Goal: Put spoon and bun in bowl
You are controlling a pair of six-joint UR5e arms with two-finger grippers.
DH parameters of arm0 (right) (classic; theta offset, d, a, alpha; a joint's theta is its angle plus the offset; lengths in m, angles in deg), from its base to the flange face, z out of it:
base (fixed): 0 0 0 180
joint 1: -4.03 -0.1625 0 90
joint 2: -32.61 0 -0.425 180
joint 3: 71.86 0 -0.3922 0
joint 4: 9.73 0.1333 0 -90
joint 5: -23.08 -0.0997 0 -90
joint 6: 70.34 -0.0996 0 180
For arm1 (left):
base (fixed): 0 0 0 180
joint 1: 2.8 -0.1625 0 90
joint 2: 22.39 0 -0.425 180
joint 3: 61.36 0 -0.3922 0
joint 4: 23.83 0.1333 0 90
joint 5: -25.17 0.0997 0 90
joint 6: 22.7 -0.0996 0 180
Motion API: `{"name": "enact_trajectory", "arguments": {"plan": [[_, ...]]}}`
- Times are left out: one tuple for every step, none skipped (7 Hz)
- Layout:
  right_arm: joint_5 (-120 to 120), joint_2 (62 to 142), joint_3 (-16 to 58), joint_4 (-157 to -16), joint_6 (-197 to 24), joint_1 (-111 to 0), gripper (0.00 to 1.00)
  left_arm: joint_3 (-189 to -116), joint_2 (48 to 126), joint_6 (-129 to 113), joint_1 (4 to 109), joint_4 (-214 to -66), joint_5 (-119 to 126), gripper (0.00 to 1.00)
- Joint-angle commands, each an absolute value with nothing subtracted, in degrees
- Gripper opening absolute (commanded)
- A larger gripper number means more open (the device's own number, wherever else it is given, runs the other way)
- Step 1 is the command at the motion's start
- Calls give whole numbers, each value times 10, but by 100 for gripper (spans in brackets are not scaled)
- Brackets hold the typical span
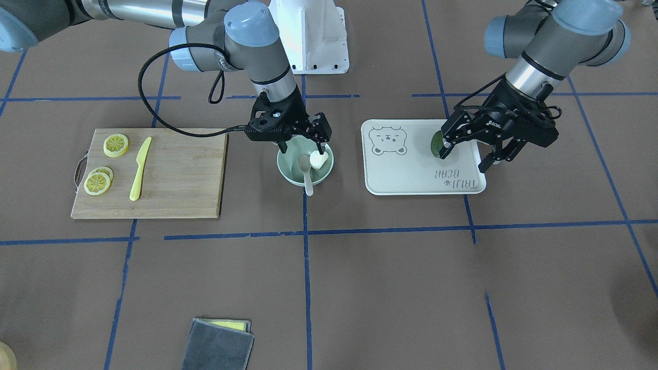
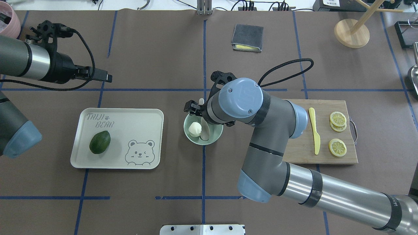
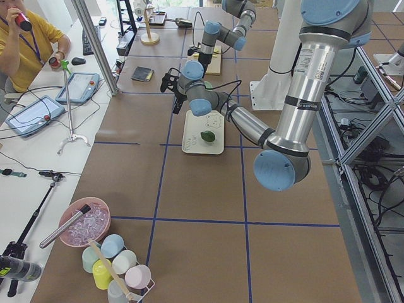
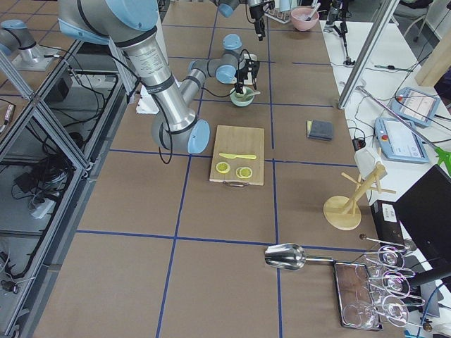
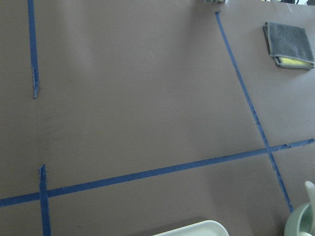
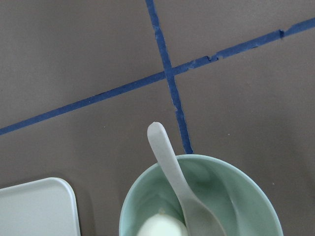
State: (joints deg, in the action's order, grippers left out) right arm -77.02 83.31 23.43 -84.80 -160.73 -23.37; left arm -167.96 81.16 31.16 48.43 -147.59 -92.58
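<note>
The mint-green bowl [image 1: 289,176] stands at the table's middle. The pale spoon [image 1: 308,181] lies in it with its handle over the rim. The cream-white bun [image 1: 317,160] lies in the bowl beside the spoon. My right gripper [image 1: 303,143] hovers just above the bowl, open and empty. The overhead view shows the bowl [image 2: 216,137], bun [image 2: 195,129] and spoon [image 2: 205,131] partly under the right wrist. The right wrist view shows the bowl [image 6: 246,196], spoon [image 6: 170,160] and bun [image 6: 162,228]. My left gripper [image 1: 468,155] is open and empty above the table just beyond the tray [image 1: 401,177].
A green avocado [image 2: 100,142] lies on the bear-printed tray [image 2: 137,120]. A wooden cutting board [image 1: 180,174] holds lemon slices [image 1: 116,145] and a yellow knife [image 1: 140,168]. A grey cloth [image 2: 247,37] lies at the far side, and a wooden stand [image 2: 352,32] at the far right.
</note>
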Motion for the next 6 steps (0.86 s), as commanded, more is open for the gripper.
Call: {"name": "enact_trajectory", "arguments": {"plan": [[-799, 898, 304, -853, -1602, -279, 100, -1676, 777, 249, 504, -1474, -926, 95], [-873, 947, 334, -853, -1576, -338, 100, -1676, 738, 162, 533, -1475, -927, 95], [-933, 1008, 363, -853, -1520, -399, 100, -1675, 707, 81, 570, -1474, -933, 95], [-966, 1076, 389, -855, -1430, -459, 100, -1663, 673, -2, 622, -1473, -972, 95], [-997, 1119, 391, -856, -1359, -519, 100, -1647, 652, -92, 662, -1473, -992, 95], [-1021, 1173, 393, -856, -1252, -570, 100, -1638, 631, -153, 699, -1465, -1015, 95]]}}
